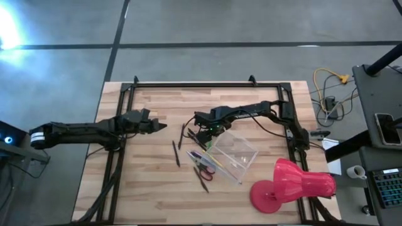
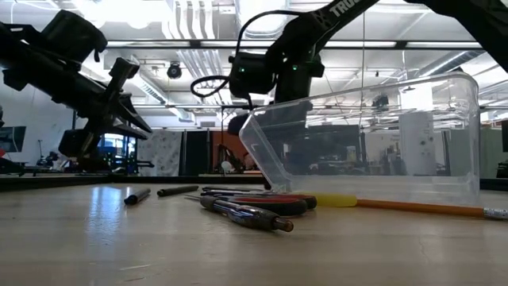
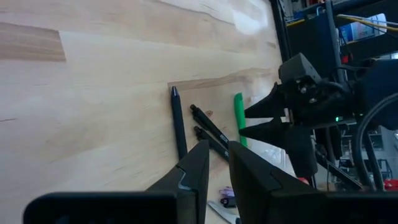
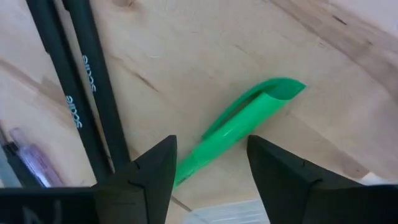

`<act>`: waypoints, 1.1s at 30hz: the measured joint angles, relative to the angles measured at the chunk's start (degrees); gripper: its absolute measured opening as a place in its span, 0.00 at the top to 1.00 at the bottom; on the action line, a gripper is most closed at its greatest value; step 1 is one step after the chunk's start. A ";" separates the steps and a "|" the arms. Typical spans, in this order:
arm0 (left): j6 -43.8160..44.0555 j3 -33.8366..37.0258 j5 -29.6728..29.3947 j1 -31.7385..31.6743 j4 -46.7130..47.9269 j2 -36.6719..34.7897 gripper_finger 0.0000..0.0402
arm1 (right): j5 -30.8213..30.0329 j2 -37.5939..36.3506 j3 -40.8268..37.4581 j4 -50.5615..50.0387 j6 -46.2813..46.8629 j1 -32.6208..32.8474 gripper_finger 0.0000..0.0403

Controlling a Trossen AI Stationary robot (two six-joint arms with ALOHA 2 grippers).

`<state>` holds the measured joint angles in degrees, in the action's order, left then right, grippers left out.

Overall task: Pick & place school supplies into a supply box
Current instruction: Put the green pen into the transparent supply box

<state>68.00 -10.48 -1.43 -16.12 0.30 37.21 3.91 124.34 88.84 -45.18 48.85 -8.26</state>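
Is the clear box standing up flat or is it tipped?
Tipped. In the low view the supply box leans, one end raised off the table, its bottom edge resting on the scissors and a yellow pencil.

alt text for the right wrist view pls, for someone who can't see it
The right gripper has its two dark fingers open and straddling one end of a green pen that lies diagonally on the light wooden table. Two black pens lie side by side next to it, with a purple-tipped pen at the picture's edge.
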 joint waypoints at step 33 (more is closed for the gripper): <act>-1.50 0.00 4.41 0.10 -0.09 -0.02 0.89 | -13.30 -18.51 2.62 -0.17 -5.50 -1.44 0.95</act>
<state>66.50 -10.48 2.97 -16.02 0.22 37.19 -9.39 105.82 91.46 -45.35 43.35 -9.70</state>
